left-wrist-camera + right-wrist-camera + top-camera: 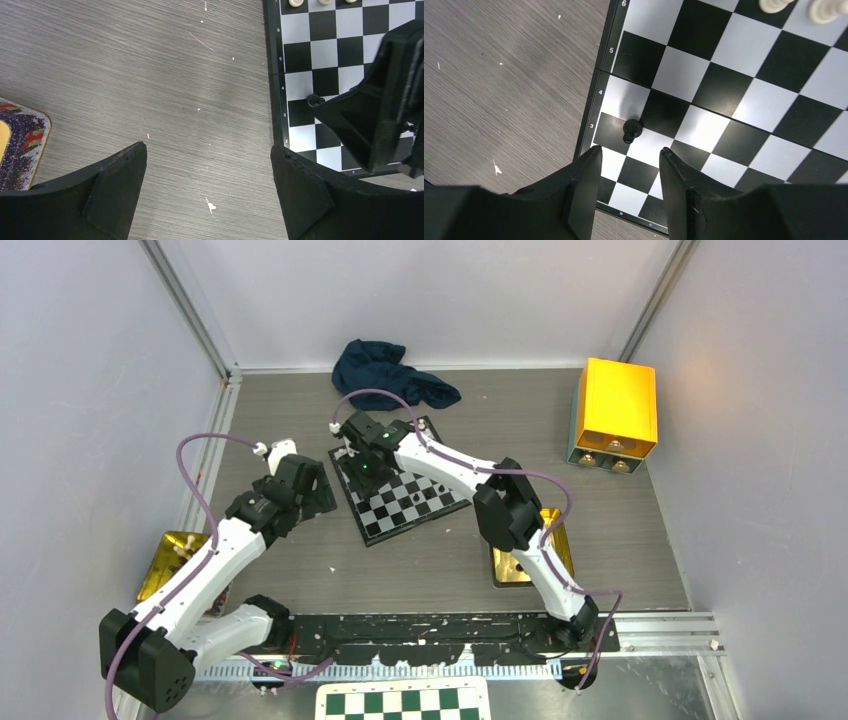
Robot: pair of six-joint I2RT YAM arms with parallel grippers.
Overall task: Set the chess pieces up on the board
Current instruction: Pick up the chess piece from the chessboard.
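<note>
Your right gripper (630, 150): two matte black fingers (584, 180), parted, empty; one black chess piece (631, 131) just beyond, on checkered board (719, 95); left gripper (208, 147) wide

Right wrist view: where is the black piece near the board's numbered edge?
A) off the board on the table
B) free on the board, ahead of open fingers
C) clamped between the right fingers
B: the black piece sits on the board by the 3 mark, clear of the right gripper, whose jaws stand apart and empty.
</note>
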